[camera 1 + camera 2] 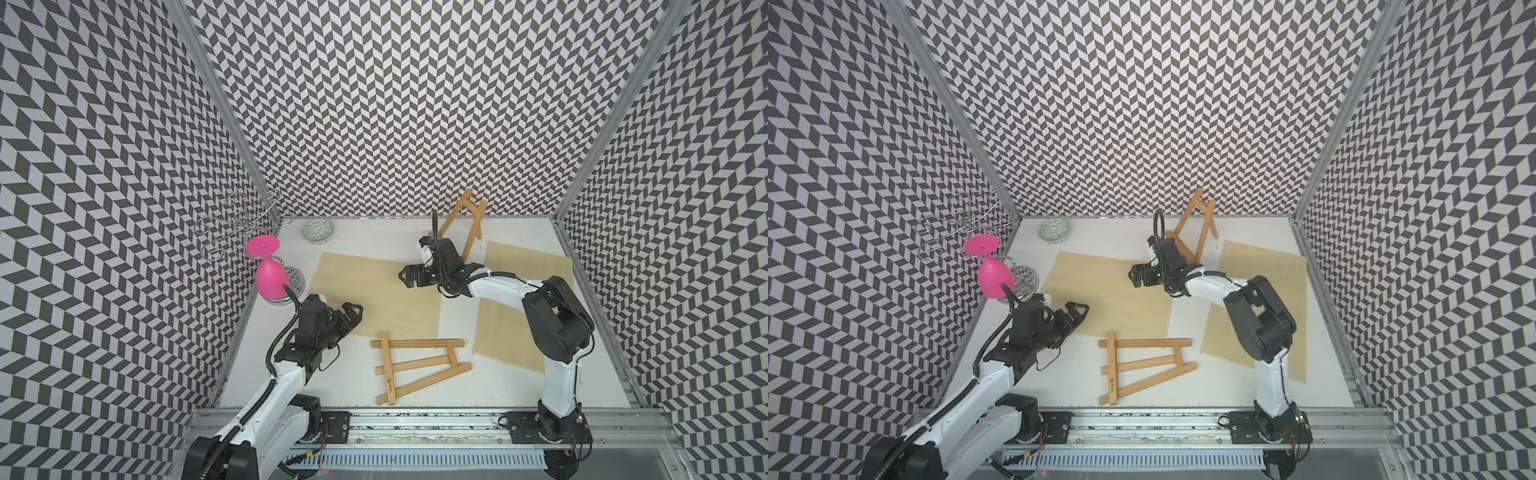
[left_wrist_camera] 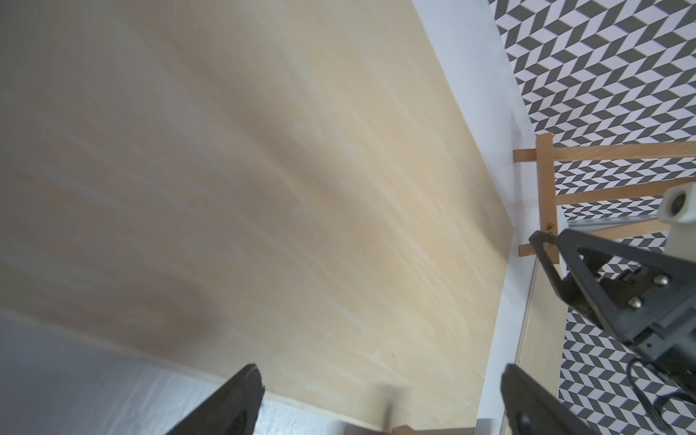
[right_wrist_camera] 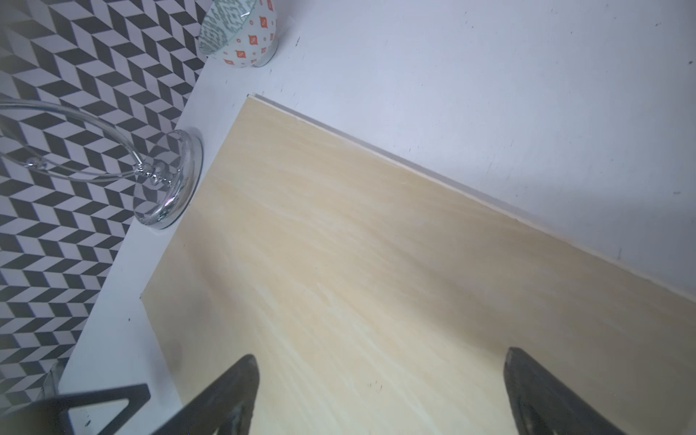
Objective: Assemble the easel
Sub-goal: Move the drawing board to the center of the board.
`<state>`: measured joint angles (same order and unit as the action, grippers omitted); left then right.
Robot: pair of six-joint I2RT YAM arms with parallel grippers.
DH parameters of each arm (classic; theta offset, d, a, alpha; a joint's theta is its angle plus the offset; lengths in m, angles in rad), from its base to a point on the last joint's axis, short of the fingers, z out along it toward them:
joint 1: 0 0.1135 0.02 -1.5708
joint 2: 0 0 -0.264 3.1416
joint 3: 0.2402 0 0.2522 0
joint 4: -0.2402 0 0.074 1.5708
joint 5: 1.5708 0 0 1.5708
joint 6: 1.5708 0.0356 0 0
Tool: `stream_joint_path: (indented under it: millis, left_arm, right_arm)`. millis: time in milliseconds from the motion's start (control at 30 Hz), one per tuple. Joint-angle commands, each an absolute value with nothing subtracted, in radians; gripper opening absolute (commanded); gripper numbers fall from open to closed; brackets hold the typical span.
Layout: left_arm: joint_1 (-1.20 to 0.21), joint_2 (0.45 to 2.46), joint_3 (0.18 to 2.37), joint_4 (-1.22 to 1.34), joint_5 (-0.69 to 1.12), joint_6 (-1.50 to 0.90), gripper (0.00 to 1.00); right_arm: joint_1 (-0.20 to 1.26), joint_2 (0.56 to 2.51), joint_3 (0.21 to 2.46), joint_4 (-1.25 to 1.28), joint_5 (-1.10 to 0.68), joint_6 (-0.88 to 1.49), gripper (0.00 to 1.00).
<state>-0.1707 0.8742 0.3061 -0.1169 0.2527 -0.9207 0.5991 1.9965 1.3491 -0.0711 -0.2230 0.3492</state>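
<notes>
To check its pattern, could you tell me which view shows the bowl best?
The right wrist view: the bowl is close, its orange-marked side and green-patterned inside clear. Both top views show it small, from above; the left wrist view misses it.

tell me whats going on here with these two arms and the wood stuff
Neither robot arm holds anything yet. The left tool and the right tool both hang open above the middle board. A flat easel lies near the front of the table; a standing easel is at the back. A second board lies under the right arm.
</notes>
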Motion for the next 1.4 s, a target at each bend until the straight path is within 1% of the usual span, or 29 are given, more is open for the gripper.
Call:
stream_joint_path:
  millis: [0, 300, 433, 567, 700, 767, 833, 867, 933, 1033, 1167, 1233, 1300, 1367]
  left_arm:
    - [-0.179, 0.872, 0.261, -0.118, 0.297, -0.996, 0.99]
    - [-0.21, 1.01, 0.213, 0.038, 0.317, -1.014, 0.99]
    - [-0.211, 1.094, 0.23, 0.092, 0.32, -0.995, 0.99]
    - [-0.215, 1.169, 0.252, 0.145, 0.307, -0.981, 0.99]
    - [-0.212, 1.255, 0.301, 0.155, 0.28, -0.951, 0.99]
    - [-0.223, 1.299, 0.317, 0.2, 0.309, -0.947, 0.98]
    - [-0.253, 1.319, 0.351, 0.18, 0.29, -0.923, 0.98]
    - [-0.262, 1.316, 0.364, 0.164, 0.266, -0.898, 0.99]
    - [-0.268, 1.286, 0.391, 0.085, 0.161, -0.863, 0.99]
    - [-0.247, 1.209, 0.408, 0.01, 0.012, -0.823, 0.99]
    - [-0.176, 1.173, 0.475, 0.02, -0.027, -0.746, 0.99]
    - [-0.153, 1.216, 0.542, 0.061, -0.016, -0.669, 0.99]
    - [-0.134, 1.305, 0.648, 0.052, 0.005, -0.58, 0.99]
    - [-0.112, 1.4, 0.742, 0.041, 0.01, -0.519, 0.99]
  right_arm:
    - [0.579, 2.063, 1.411, -0.098, -0.214, 0.32, 0.99]
    - [0.544, 2.188, 1.555, -0.143, -0.166, 0.297, 0.99]
    - [0.522, 2.24, 1.607, -0.163, -0.164, 0.285, 0.99]
    - [0.503, 2.259, 1.625, -0.152, -0.12, 0.282, 0.99]
    - [0.479, 2.259, 1.631, -0.188, -0.172, 0.284, 0.99]
    - [0.482, 2.215, 1.578, -0.162, -0.187, 0.302, 0.99]
    - [0.479, 2.146, 1.526, -0.129, -0.234, 0.331, 0.99]
    - [0.48, 2.116, 1.513, -0.12, -0.242, 0.343, 0.99]
    - [0.48, 2.053, 1.495, -0.11, -0.258, 0.361, 0.99]
    - [0.481, 1.983, 1.472, -0.129, -0.283, 0.386, 0.99]
    - [0.481, 1.886, 1.364, -0.151, -0.272, 0.446, 0.99]
    - [0.48, 1.823, 1.275, -0.141, -0.28, 0.509, 0.99]
    - [0.481, 1.752, 1.155, -0.08, -0.339, 0.578, 0.99]
    - [0.482, 1.696, 1.061, -0.049, -0.354, 0.631, 0.99]
